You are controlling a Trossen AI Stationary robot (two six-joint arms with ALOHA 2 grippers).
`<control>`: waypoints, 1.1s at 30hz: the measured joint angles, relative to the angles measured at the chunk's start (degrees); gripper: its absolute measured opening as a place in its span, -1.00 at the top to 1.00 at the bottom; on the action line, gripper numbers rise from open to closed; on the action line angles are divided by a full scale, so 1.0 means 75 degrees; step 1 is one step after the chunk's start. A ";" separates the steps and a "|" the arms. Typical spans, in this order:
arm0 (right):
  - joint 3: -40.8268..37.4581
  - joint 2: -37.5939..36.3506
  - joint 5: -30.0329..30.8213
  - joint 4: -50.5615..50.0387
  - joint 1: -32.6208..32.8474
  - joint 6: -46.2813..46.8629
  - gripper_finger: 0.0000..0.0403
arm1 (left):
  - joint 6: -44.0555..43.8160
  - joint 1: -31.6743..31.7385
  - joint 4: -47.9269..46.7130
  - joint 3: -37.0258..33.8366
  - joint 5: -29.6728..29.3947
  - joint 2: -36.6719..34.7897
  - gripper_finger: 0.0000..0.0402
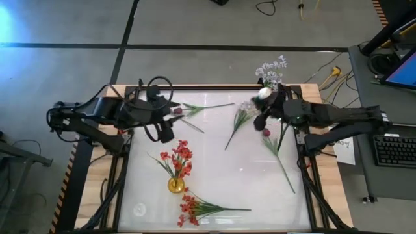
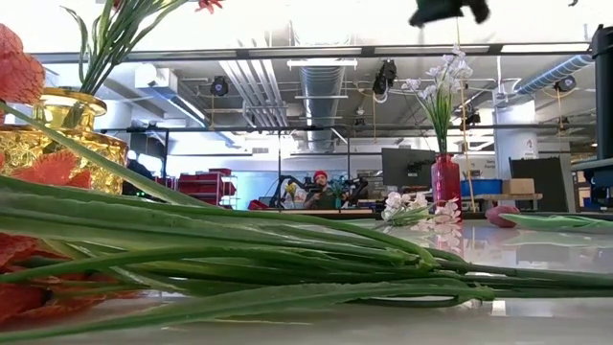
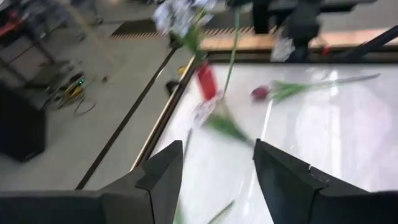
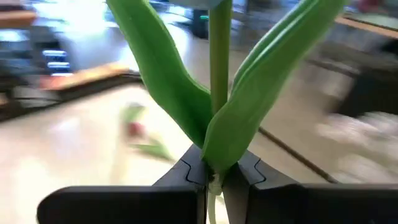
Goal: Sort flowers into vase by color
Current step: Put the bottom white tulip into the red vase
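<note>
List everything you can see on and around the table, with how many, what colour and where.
Gold vase: one, near the front left of the table, holding red flowers.
Red vase: one, at the back right corner, holding pale flowers.
Loose red flowers: one bunch, lying at the front edge.
Pale spray: one, lying back centre.
Maroon tulips: one by the left gripper, one lying right of centre.
White bud: one, green stem, in the right gripper.
Left gripper: open, empty.
Right gripper: shut on stem.
</note>
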 joint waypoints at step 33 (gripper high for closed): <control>0.0024 -0.0323 0.0170 -0.0143 -0.2851 0.0429 0.91 | -0.1116 0.0000 0.0566 -0.2708 -0.0562 -0.2301 0.22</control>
